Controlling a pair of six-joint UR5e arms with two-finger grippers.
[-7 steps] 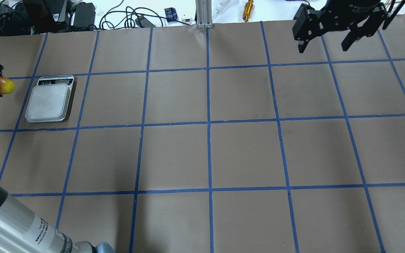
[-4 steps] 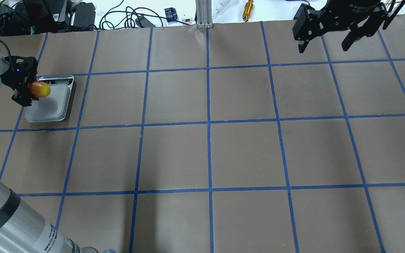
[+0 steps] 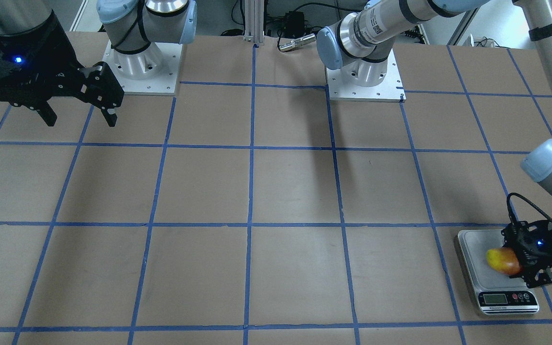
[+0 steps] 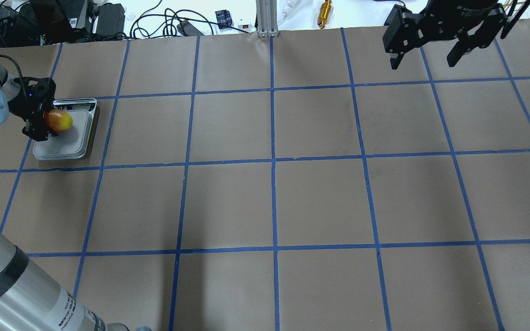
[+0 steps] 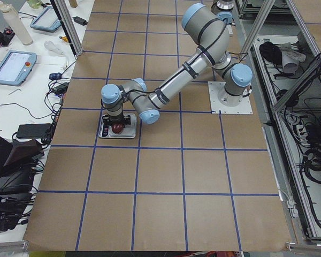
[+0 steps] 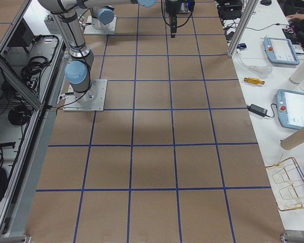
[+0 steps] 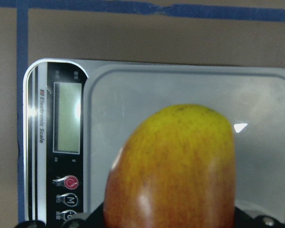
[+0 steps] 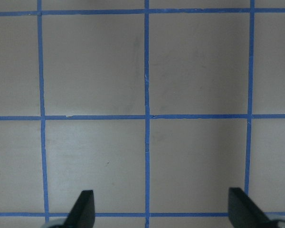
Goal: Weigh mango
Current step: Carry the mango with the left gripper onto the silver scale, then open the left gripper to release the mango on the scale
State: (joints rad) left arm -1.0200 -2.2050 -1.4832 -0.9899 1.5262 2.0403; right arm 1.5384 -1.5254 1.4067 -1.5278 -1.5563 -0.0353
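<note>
The mango [image 4: 60, 121], red fading to yellow at its free end, is between the fingers of my left gripper [image 4: 49, 122], which is opening to release it. It hangs over the platform of the kitchen scale [image 4: 69, 143], at the table's far left; I cannot tell whether it touches. The front-facing view shows the mango [image 3: 501, 259], the left gripper [image 3: 520, 261] and the scale [image 3: 475, 242]. The left wrist view shows the mango [image 7: 173, 171] over the scale [image 7: 256, 95], beside its display. My right gripper [image 4: 423, 63] is open and empty, high over the far right; it also shows in the right wrist view [image 8: 162, 209].
The table [image 4: 274, 202] is brown paper with a blue tape grid. Cables, boxes and a brass cylinder [image 4: 324, 12] lie beyond the far edge. A metal post [image 4: 265, 18] stands at the back middle.
My left gripper has carried the mango to the right, from beside the scale's left edge to over its platform. The right arm has not moved.
</note>
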